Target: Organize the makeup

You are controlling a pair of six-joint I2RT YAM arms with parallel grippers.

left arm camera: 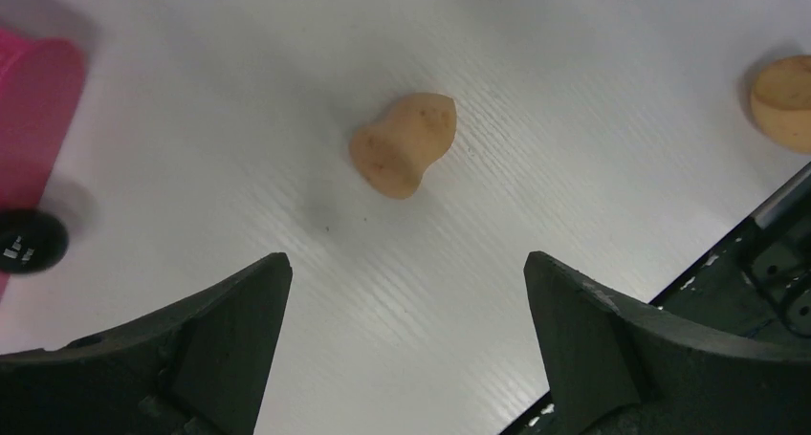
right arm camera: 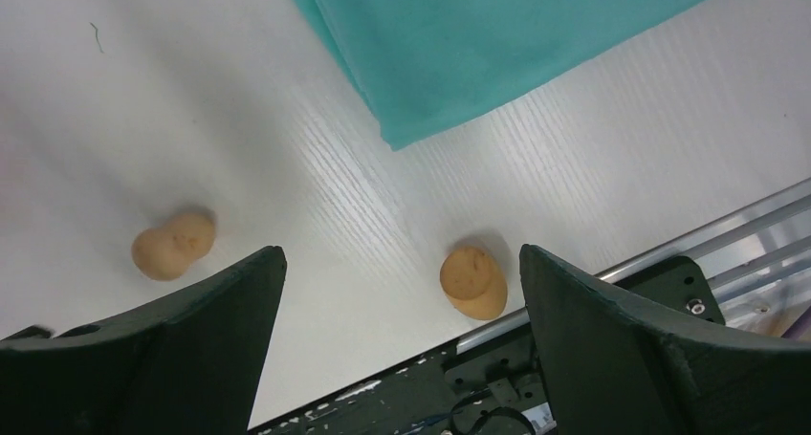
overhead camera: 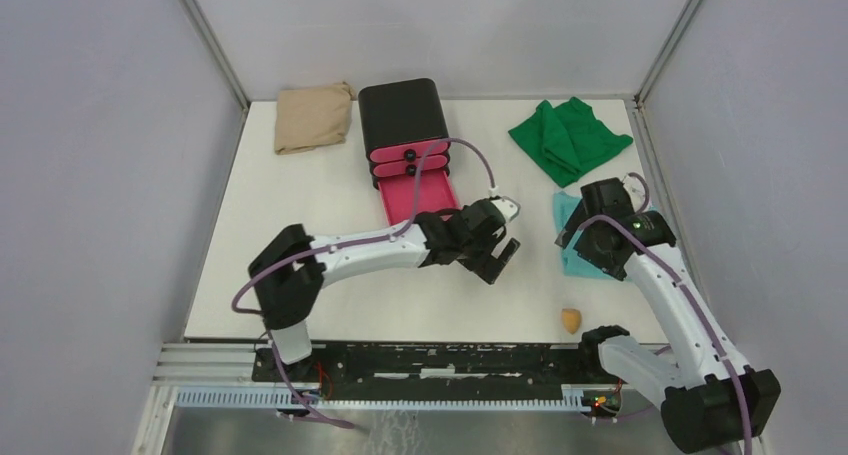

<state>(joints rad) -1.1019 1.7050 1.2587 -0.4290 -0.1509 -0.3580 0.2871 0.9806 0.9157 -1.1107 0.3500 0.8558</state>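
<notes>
Black box [overhead camera: 402, 115] at the tabletop's [overhead camera: 330, 275] far edge, bottom drawer [overhead camera: 420, 197] open, inside partly hidden. Jaws apart, left gripper [left arm camera: 406, 261] hangs over a sponge [left arm camera: 404, 145], right gripper [right arm camera: 402, 253] by a teal cloth [right arm camera: 497, 43].

You've got a beige cloth [overhead camera: 313, 118] at the far-left corner of the bench [overhead camera: 303, 210]. Black box [overhead camera: 402, 115] sits just right of it, w/ the lowest pink drawer [overhead camera: 420, 195] pulled open. Green cloth [overhead camera: 570, 138] far right, rumpled. Teal cloth [right arm camera: 497, 43] nearer, flat.

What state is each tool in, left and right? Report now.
Left tool: open, holding nothing, with a sponge lying ahead of it.
Right tool: open, holding nothing.
</notes>
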